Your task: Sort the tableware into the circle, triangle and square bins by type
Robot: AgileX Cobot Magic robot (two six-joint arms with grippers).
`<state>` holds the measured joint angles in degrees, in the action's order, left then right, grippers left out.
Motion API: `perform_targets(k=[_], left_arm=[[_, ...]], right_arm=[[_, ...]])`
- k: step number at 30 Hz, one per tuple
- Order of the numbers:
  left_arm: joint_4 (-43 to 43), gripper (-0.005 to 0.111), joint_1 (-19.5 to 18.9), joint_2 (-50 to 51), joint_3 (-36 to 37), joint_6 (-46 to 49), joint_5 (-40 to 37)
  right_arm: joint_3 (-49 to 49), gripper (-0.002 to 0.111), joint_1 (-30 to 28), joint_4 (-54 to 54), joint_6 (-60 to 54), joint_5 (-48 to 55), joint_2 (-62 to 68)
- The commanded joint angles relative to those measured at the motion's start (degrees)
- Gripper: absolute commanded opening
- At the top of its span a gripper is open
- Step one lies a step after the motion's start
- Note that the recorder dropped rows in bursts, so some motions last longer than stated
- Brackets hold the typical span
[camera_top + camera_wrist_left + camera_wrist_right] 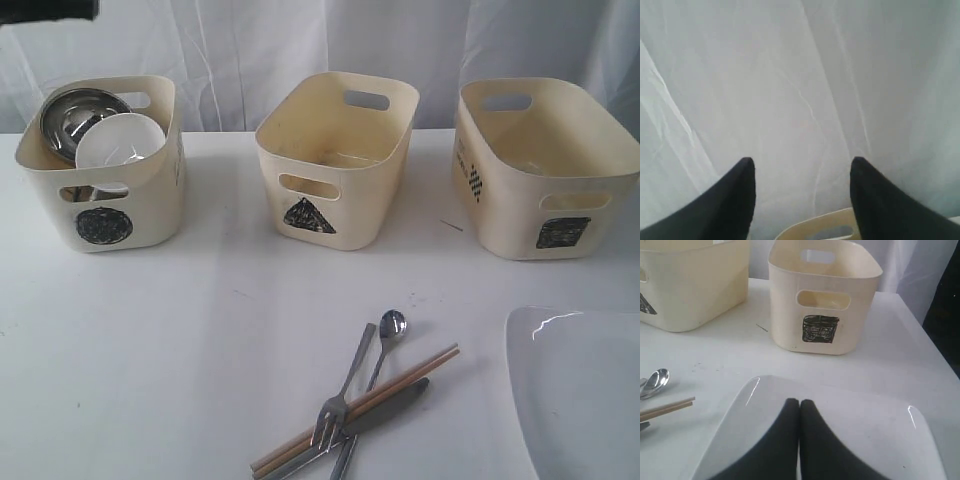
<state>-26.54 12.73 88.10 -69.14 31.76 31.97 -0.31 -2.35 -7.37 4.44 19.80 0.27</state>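
The circle bin at the left holds a steel bowl and a small white bowl. The triangle bin in the middle and the square bin at the right show nothing inside. Fork, spoon, chopsticks and knife lie crossed on the table near the front. The large white plate lies at the front right. My left gripper is open and empty, high over a bin rim, facing the curtain. My right gripper is shut, over the plate.
A white curtain hangs behind the bins. A dark piece shows at the top left edge above the circle bin. In the right wrist view the table's edge runs close beside the square bin.
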Motion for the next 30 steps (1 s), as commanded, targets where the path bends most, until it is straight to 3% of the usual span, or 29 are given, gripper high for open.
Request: perform_targets(k=[1,2,4,6,7,9,12,15,18,24,30], left_arm=[[-11.8,0.015,-0.03,-10.68,-0.01,5.15,-21.9],[-11.8,0.0,-0.03,-11.82,0.45,8.19,-28.49],[-9.32,0.001,-0.03,-12.37,0.6,12.2,-47.5],[0.71,0.001,-0.03,-12.37,0.6,7.59,-58.05],[4.86,0.001,-0.72,-12.37,0.6,0.96,-58.16],[9.06,0.001,-5.9,-12.37,0.6,-13.12,-52.93],[8.6,0.0,-20.05,-12.49,0.6,-28.52,-51.71],[8.6,0.0,-28.33,-19.72,0.6,-18.57,-58.3],[8.6,0.0,-30.3,-27.36,0.6,-16.62,-56.79],[2.54,0.0,-32.03,-43.24,1.08,-20.84,-46.47],[3.91,0.0,-32.03,-53.49,10.54,-19.7,-45.55]], right_arm=[[0.31,0.0,-0.04,-0.11,0.34,-0.18,-0.27],[0.31,0.0,-0.04,0.0,0.33,-0.18,-0.27],[0.31,0.0,-0.04,0.0,0.33,-0.18,-0.27],[0.31,0.0,-0.04,0.0,0.33,-0.18,-0.27],[0.31,0.0,-0.04,0.0,0.33,-0.18,-0.27],[0.31,0.0,-0.04,0.0,0.33,-0.18,-0.27],[0.31,0.0,-0.04,0.0,0.33,-0.18,-0.27],[0.31,0.0,-0.04,0.0,0.33,-0.18,-0.27],[0.31,0.0,-0.04,0.0,0.33,-0.18,-0.27],[0.31,0.0,-0.04,0.0,0.33,-0.18,-0.27],[0.31,0.0,-0.04,0.0,0.33,-0.18,-0.27]])
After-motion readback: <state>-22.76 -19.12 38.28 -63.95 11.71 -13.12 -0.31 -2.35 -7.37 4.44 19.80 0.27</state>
